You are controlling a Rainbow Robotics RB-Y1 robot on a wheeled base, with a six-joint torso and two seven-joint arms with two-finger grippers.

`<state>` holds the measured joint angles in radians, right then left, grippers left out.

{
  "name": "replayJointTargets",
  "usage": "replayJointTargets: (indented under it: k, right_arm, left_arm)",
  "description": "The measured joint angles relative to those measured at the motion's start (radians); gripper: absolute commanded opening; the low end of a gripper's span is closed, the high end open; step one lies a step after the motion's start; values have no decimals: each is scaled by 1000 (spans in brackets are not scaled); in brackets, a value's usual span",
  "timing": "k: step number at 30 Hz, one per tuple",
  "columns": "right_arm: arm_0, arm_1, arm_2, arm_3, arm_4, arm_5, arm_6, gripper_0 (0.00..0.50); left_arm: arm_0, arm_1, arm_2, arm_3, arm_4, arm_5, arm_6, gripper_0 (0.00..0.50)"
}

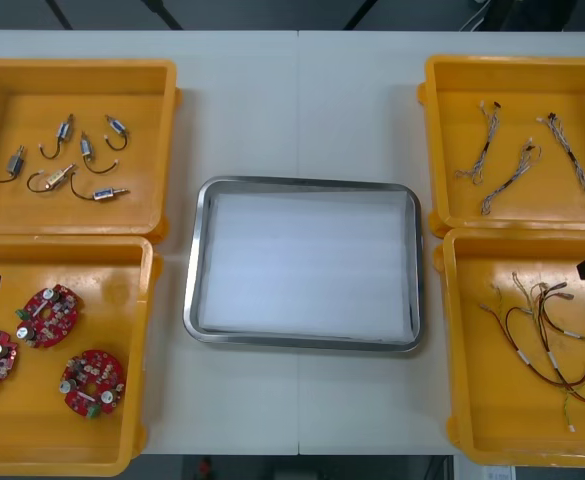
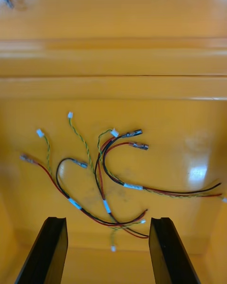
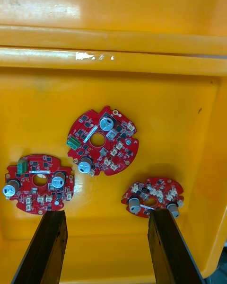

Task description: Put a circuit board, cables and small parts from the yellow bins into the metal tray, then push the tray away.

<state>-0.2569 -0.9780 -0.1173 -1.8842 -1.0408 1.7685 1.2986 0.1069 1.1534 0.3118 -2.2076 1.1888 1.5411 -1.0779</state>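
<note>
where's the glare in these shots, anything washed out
Front view: the metal tray is a flat white sheen inside. Right wrist view: one bright patch on the cable bin floor beside the cables, ahead of the open right gripper. Left wrist view: white glints on the board bin wall, beyond the circuit boards from the open left gripper.

The tray (image 1: 194,262) lay at the middle of the table (image 1: 302,100). Along the left edge, the far-left bin (image 1: 72,66) held scattered parts (image 1: 58,179), and the near-left bin (image 1: 92,270) held three boards (image 1: 48,315) toward its left wall. Along the right edge, the far-right bin (image 1: 517,62) held three far cables (image 1: 512,170), lying apart. The near-right bin (image 1: 472,400) held tangled near cables (image 2: 133,186).
</note>
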Motion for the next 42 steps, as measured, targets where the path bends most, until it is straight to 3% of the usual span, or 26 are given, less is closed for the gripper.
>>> replayJointTargets:
  k: [2, 7, 11, 18, 23, 29, 32, 34, 42]
  right_arm:
    - [15, -4, 0, 0, -7, -13, 94, 500]
    - [87, -29, 0, -8, -19, -114, 169, 500]
    - [171, -50, -2, -34, -25, -188, 381, 500]
    - [281, -60, -23, -58, -32, -267, 529, 500]
    - [329, -60, -39, -60, -36, -338, 781, 500]
    - [356, -60, -39, -61, -37, -392, 818, 500]
    - [359, -60, -39, -61, -39, -394, 946, 500]
    - [359, -61, -39, -61, -40, -395, 1022, 500]
    - [369, -65, -39, -61, -45, -404, 1097, 500]
  left_arm:
    - [0, 0, 16, 31, 35, 0, -73, 500]
    - [0, 0, 30, 120, 60, 0, -362, 500]
    - [0, 1, 30, 164, 61, -2, -541, 500]
    - [0, 2, 30, 218, 60, -21, -565, 500]
    - [0, 4, 24, 249, 54, -55, -609, 500]
    - [0, 8, 2, 290, 42, -74, -880, 500]
    - [0, 9, -12, 307, 34, -88, -972, 500]
    - [0, 10, -28, 316, 27, -100, -974, 500]
    - [60, 13, -67, 321, 5, -211, -974, 500]
